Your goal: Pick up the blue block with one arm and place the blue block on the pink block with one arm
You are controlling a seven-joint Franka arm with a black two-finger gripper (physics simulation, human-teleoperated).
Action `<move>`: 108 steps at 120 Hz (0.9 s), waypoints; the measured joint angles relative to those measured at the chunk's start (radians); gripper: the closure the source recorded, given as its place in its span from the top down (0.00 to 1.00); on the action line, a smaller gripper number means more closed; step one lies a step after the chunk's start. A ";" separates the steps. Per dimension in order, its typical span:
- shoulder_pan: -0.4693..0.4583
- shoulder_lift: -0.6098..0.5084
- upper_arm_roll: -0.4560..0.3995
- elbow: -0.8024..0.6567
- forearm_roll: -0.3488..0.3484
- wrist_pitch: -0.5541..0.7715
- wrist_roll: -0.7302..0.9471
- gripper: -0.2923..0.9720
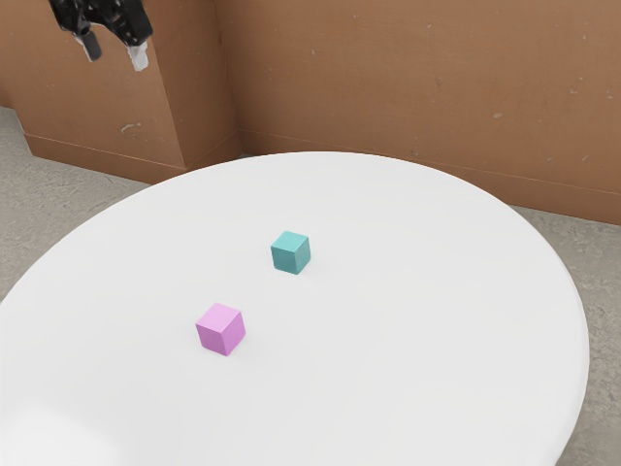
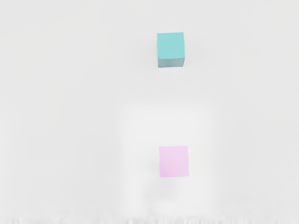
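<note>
End effector [image 1: 116,56]: black, two fingers with pale tips, spread wide; it hangs high above the counter's far edge, at the exterior view's upper left, well apart from both blocks.
Blue block [image 1: 291,252]: small cube, teal-blue, smooth matte faces, sharp edges; it rests flat on the counter near its middle.
Pink block [image 1: 220,328]: cube of like build, pale pink, smooth matte faces; it rests flat on the counter, nearer the camera and toward the exterior view's left of the blue block.
Block relation: near each other but not touching, with white counter surface between them; the blue block is not on the pink block.
Counter [image 1: 466,320]: round top, plain white, smooth, with a faint sheen.
Wrist view: blue block [image 2: 170,49] and pink block [image 2: 173,161] seen from above, roughly in line, their edges about parallel.
Walls [image 1: 417,78]: brown panels, speckled, with a jutting corner behind the end effector.
Floor [image 1: 44,189]: grey, rough-grained.
</note>
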 joint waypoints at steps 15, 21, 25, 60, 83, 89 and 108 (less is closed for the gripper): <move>-0.023 -0.085 0.024 -0.255 -0.002 0.057 -0.042 0.75; -0.002 -0.085 0.030 -0.286 -0.005 0.080 -0.062 0.75; 0.001 -0.084 0.031 -0.303 -0.004 0.101 -0.073 0.75; 0.209 -0.182 -0.171 -0.731 -0.035 0.468 -0.104 0.75; 0.204 -0.096 -0.137 -0.842 -0.039 0.664 -0.120 0.75; 0.193 -0.018 -0.137 -0.829 -0.035 0.724 -0.134 0.75; 0.152 0.332 -0.139 -0.465 -0.026 0.799 -0.160 0.75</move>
